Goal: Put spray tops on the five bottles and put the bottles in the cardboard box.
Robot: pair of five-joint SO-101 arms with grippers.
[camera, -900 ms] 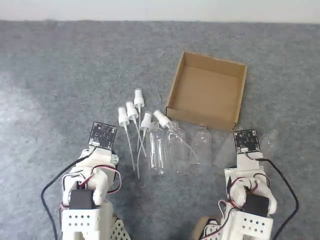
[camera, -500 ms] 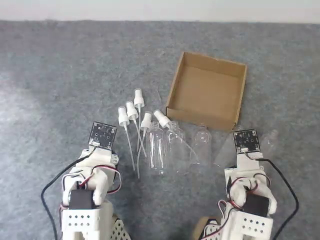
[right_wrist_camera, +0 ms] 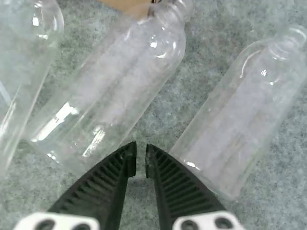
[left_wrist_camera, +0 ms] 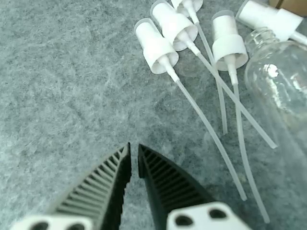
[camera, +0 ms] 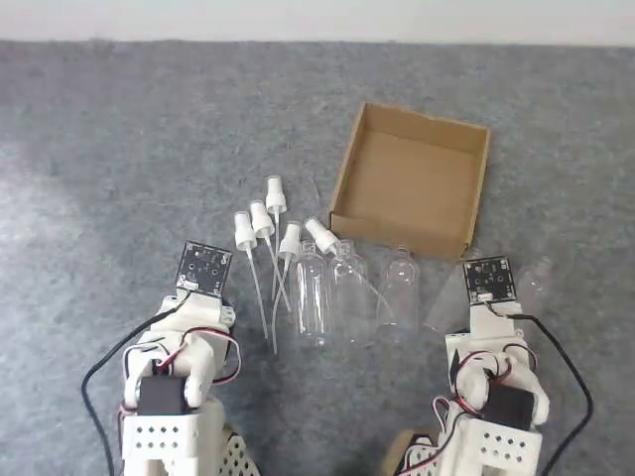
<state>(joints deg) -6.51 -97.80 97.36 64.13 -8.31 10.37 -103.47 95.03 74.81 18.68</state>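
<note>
High view: The cardboard box (camera: 397, 235) sits open on the grey surface (camera: 119, 149), beyond both arms, its bare floor visible. Five spray tops (camera: 263, 220) lie loose in a fan just left of the box's near corner, with their dip tubes trailing toward the arms. Three uncapped bottles (camera: 352, 293) lie side by side in front of the box, necks toward it. A fourth bottle (camera: 537, 276) lies past the right arm (camera: 491, 397). A fifth is partly covered by that arm's wrist board.

Left wrist view: This view supplies the finger state. The left gripper (left_wrist_camera: 133, 152) has its fingers drawn together to a sliver and grips nothing. It is over bare surface, with the tops ahead and apart from it. One bottle's shoulder shows beside the tops.

Right wrist view: The right gripper (right_wrist_camera: 137, 151) has its fingers nearly together and empty. The tips point into the gap between two bottles. Contact with either cannot be judged.
</note>
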